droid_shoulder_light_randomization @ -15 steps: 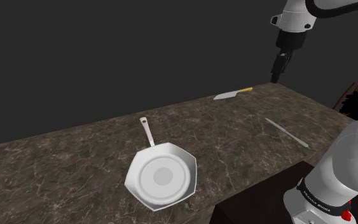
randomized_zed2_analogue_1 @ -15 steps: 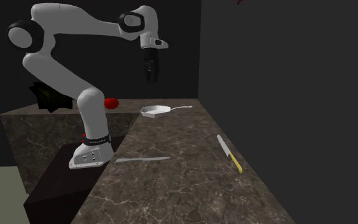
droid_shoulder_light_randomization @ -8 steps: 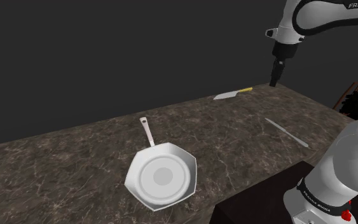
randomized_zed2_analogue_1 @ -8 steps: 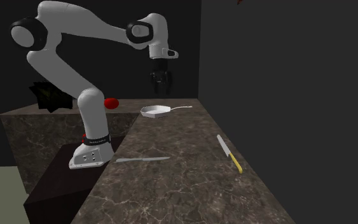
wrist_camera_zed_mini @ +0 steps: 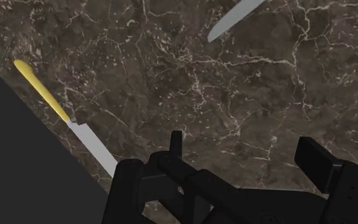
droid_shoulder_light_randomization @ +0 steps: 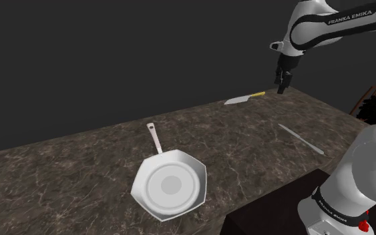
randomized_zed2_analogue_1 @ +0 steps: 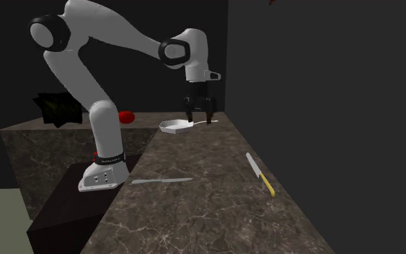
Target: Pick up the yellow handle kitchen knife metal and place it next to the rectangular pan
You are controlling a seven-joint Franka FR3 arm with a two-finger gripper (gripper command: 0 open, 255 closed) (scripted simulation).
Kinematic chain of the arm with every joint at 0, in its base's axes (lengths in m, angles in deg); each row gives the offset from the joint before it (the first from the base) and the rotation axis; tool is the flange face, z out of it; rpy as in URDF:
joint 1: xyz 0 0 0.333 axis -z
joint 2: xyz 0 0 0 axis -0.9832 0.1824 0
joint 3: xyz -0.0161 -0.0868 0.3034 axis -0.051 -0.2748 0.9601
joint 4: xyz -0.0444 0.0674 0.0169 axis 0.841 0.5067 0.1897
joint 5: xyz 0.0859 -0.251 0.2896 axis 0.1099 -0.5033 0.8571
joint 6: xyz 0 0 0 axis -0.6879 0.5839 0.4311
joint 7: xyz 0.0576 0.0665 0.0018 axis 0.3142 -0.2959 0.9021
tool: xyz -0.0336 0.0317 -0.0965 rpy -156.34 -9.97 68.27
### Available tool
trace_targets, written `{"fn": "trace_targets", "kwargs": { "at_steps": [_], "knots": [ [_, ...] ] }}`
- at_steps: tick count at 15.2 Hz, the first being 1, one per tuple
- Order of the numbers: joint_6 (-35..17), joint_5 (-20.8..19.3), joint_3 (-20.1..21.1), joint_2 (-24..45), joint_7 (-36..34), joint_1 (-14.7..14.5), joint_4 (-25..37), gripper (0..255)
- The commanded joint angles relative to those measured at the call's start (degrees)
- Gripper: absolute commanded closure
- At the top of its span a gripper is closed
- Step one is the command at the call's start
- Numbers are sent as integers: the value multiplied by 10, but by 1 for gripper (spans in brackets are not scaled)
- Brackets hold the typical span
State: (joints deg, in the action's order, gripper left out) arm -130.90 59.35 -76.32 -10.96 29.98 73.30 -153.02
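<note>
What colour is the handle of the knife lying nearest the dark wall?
Yellow handle; the wrist view shows it best.

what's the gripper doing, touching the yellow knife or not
Apart. The second exterior view shows the gripper in the air, bare counter between it and the knife.

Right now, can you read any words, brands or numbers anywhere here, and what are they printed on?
"FRANKA EMIKA": on the white arm's upper link, in the shoulder view.
Small white print on the black band near the arm's base: too small to read.
</note>
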Motion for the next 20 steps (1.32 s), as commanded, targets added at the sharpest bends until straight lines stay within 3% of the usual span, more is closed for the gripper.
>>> {"fn": "trace_targets", "kwargs": {
  "at_steps": [1, 5, 8, 10, 14, 20],
  "knots": [
    [-33, 13, -38, 46, 61, -18, 19, 0],
    [-87, 77, -110, 152, 191, -60, 67, 0],
    [-116, 165, -154, 250, 311, -84, 112, 0],
    [-124, 239, -162, 321, 397, -81, 148, 0],
    [-117, 358, -125, 449, 538, -25, 232, 0],
    [-87, 444, -43, 596, 666, 73, 380, 0]
  ]
}}
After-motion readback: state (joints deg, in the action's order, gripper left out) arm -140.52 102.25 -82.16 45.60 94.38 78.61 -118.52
